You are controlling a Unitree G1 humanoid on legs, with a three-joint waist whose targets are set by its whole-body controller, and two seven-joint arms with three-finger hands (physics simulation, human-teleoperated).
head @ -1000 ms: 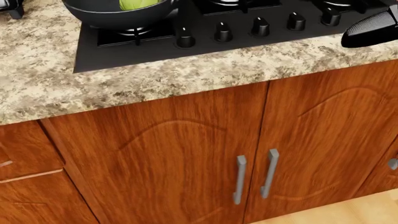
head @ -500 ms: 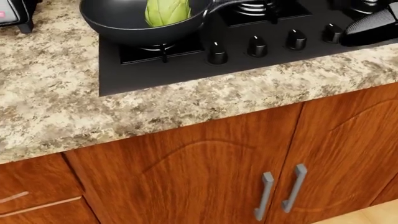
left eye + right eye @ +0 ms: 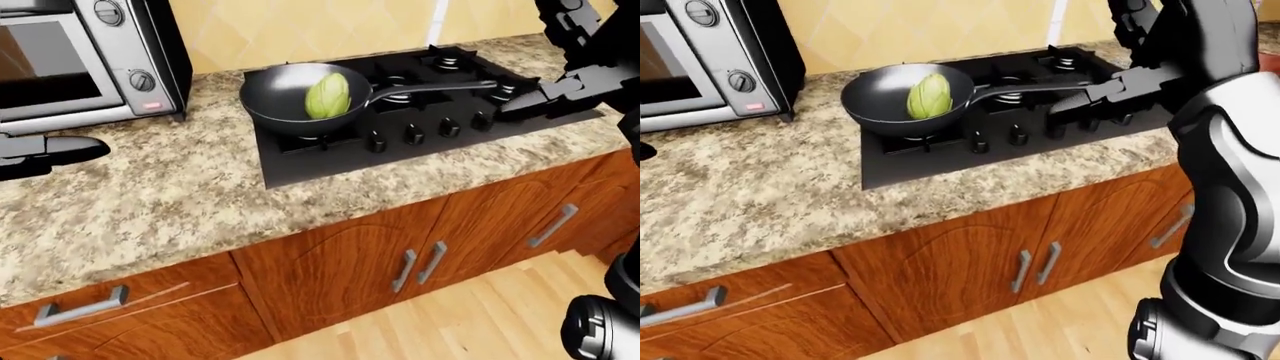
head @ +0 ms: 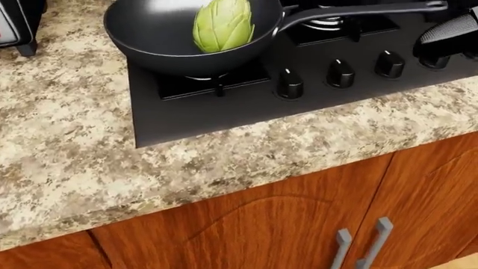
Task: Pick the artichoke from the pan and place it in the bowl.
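1. A kitchen run with a speckled granite tabletop (image 3: 160, 187) sits over reddish wood cabinets (image 3: 330, 262) with grey bar handles, above a pale plank floor (image 3: 470, 322).
2. A black gas cooktop (image 3: 420, 127) is set into the tabletop toward the right of the left-eye view, with a row of black knobs (image 4: 340, 73) along its lower edge.
3. A black frying pan (image 3: 290, 101) rests on the cooktop's left burner, its long handle reaching right across the grates.
4. The green artichoke (image 4: 222, 25) stands upright inside the pan, leaning against its right wall.
5. A silver toaster oven (image 3: 80, 52) stands on the tabletop at the upper left, apart from the pan.
6. The right robot hand (image 3: 545, 97) hovers over the right end of the cooktop, just beside the tip of the pan handle and well to the right of the artichoke; its fingers stretch out, holding nothing.
7. The left robot hand (image 3: 50, 150) shows at the left edge of the left-eye view, low over the tabletop below the toaster oven, far left of the artichoke; whether its fingers are spread or curled I cannot tell.
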